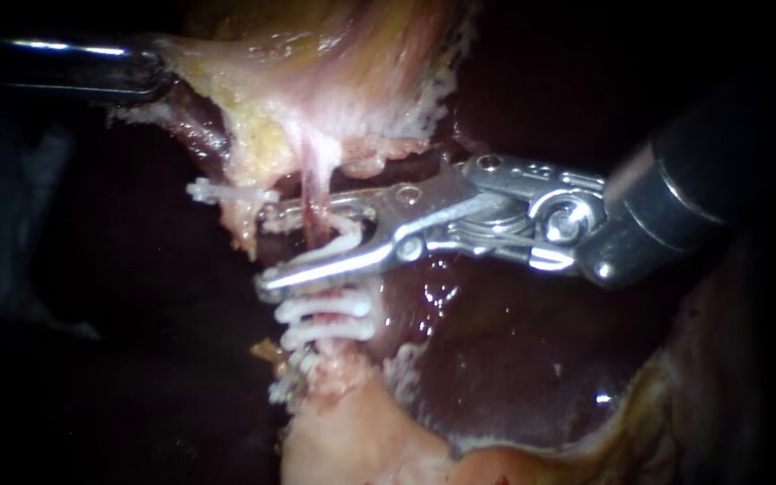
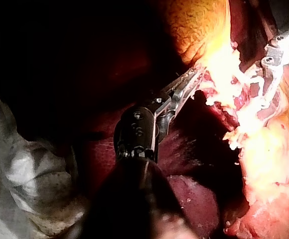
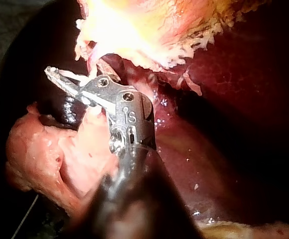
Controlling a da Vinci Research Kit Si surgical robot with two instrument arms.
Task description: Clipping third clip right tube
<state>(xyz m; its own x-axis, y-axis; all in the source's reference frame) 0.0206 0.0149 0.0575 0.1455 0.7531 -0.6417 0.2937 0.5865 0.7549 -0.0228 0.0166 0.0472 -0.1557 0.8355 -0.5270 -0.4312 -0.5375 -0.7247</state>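
My right instrument comes in from the right. Its jaws stand apart around a thin pink tube and carry a white clip that spans from one jaw to the other. Just below them, two white clips sit closed on the same tube. A further white clip sticks out to the tube's left. My left instrument reaches in at the upper left. In the left wrist view its jaws are closed on the pale edge of the gallbladder, holding it up.
Dark red liver lies under and to the right of the tube. Pale fatty tissue bulges below the clips. My right instrument's wrist hovers just above the liver surface.
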